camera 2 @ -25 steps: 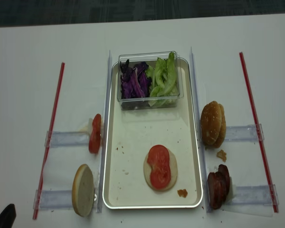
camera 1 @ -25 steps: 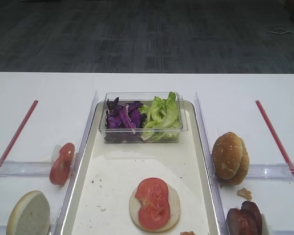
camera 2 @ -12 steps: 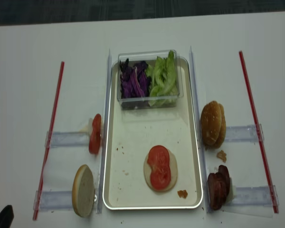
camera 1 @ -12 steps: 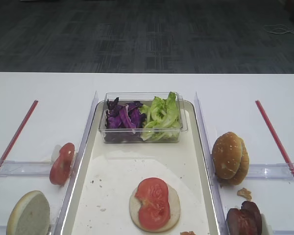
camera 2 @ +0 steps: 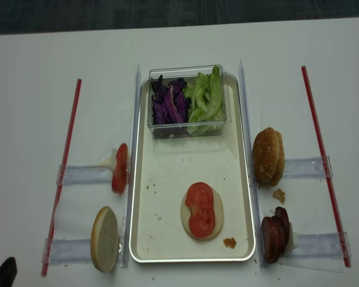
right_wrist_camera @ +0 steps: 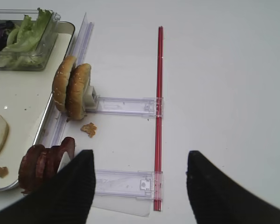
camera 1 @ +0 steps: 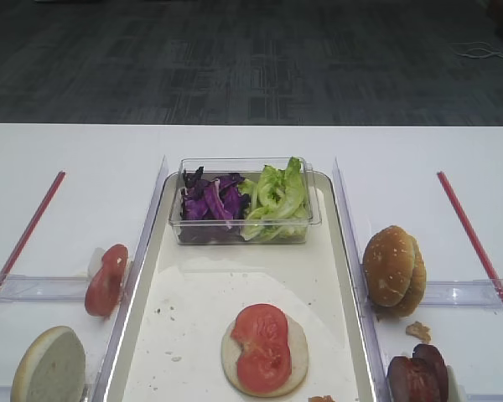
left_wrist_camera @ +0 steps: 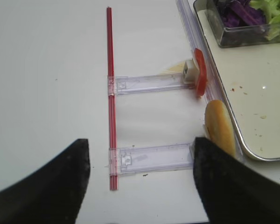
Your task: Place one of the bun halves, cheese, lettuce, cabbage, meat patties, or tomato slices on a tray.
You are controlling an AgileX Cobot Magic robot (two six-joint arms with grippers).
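Observation:
The cream tray (camera 2: 173,173) holds a pale bun half (camera 2: 215,224) topped with tomato slices (camera 2: 200,209). At its far end a clear tub contains cabbage (camera 2: 167,101) and lettuce (camera 2: 206,98). Left of the tray, one tomato slice (left_wrist_camera: 200,77) and a bun half (left_wrist_camera: 219,128) stand on edge. To its right stand sesame bun halves (right_wrist_camera: 72,91) and meat patties (right_wrist_camera: 42,163). No cheese shows. My left gripper (left_wrist_camera: 140,186) hangs open over the left holder strip, empty. Over the table on the right, my right gripper (right_wrist_camera: 140,186) is open and empty too.
Two red rods (camera 2: 66,161) (camera 2: 320,155) lie along the outer sides, joined to clear plastic holder strips (left_wrist_camera: 149,158) (right_wrist_camera: 123,184). Clear rails (camera 1: 155,218) flank the tray. Crumbs (right_wrist_camera: 88,129) lie beside the sesame buns, and more (camera 2: 230,243) on the tray.
The dark tip of my left gripper at the bottom left of the overhead view has stayed in place. The food has not moved.

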